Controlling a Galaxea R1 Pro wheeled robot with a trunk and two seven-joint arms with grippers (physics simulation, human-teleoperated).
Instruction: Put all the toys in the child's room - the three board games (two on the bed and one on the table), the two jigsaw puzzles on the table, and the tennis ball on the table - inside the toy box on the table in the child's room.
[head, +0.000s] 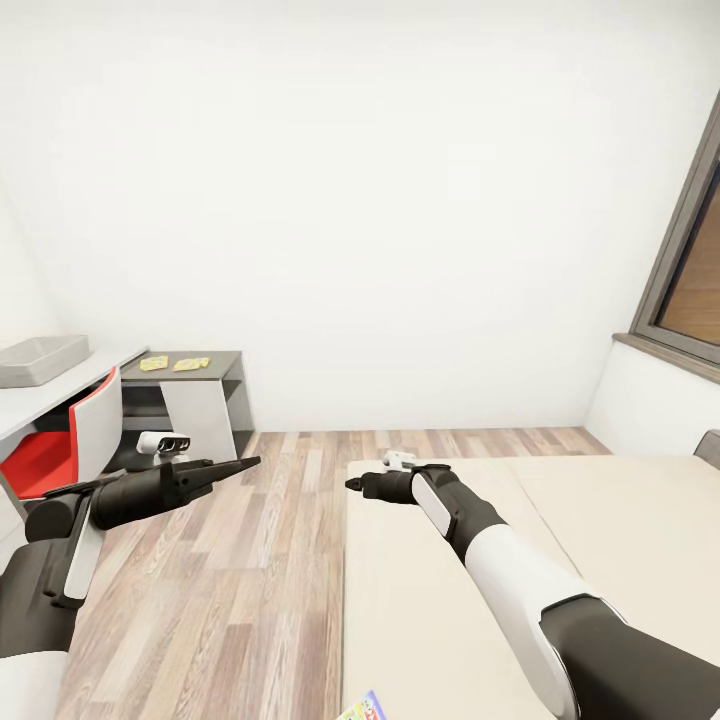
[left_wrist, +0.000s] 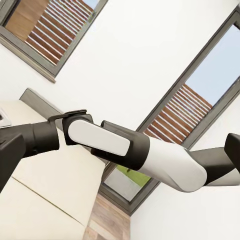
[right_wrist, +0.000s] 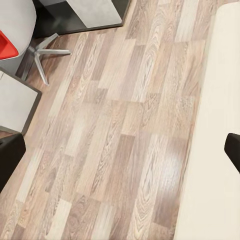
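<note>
One board game (head: 362, 708) lay nearest, on the bed (head: 600, 520) edge: likely light, stiff; grip its long edges. Right gripper (right_wrist: 120, 150) was wide open, empty; left gripper (head: 238, 466) state undeterminable. Farther, puzzles (head: 173, 364) and toy box (head: 40, 360) sat apart on the table (head: 225, 358).

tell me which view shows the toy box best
The head view: the toy box sits on the white table at far left, rim and sloping side visible. The left wrist view looks at the right arm and windows; the right wrist view looks down at floor and bed edge.
</note>
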